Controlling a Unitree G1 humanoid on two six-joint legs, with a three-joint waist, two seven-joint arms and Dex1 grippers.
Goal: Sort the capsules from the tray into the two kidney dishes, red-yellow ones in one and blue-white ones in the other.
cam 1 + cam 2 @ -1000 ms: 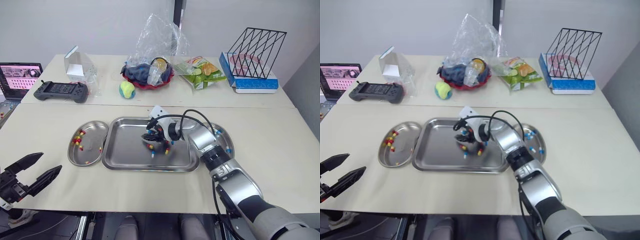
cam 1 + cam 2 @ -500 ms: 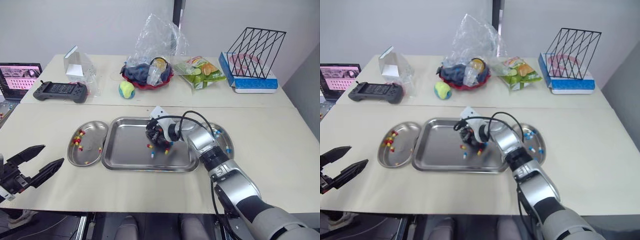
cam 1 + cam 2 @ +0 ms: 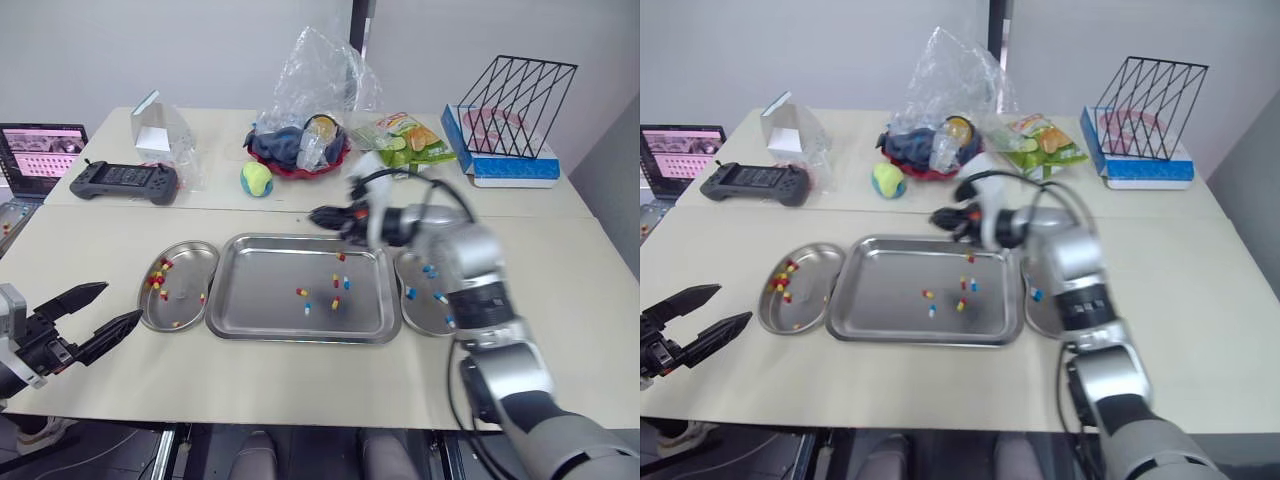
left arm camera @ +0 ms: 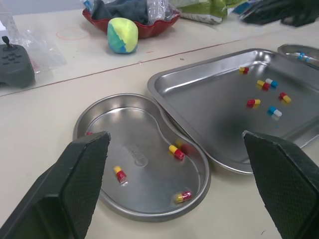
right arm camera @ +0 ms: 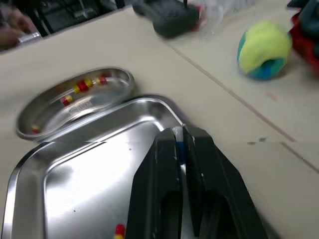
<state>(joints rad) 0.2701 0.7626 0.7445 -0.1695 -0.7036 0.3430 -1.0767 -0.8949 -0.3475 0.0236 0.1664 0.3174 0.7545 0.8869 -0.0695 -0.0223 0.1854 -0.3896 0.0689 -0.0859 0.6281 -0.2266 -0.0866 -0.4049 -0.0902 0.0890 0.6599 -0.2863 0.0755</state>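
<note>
Right gripper [image 5: 180,130] — pinching capsule [image 5: 179,147] (blue-white).

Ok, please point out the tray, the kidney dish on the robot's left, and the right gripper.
tray [image 3: 265,295]: left eye view, bare floor near its left side.
left kidney dish [image 3: 190,265]: left eye view, bare floor of the dish.
right gripper [image 5: 180,137]: right wrist view, midway between its fingertips.

Tray [image 3: 262,290], kidney dish [image 4: 124,127]: polished metal — mirror-bright, smooth. Capsules [image 4: 176,152]: glossy smooth shell. Table [image 3: 300,385]: matt, pale, even surface. Left gripper fingers [image 4: 84,184]: black, matt, finely grained. Bag [image 3: 315,70]: clear plastic film — crinkled, shiny. Wire rack [image 3: 518,105]: thin black metal rod.
</note>
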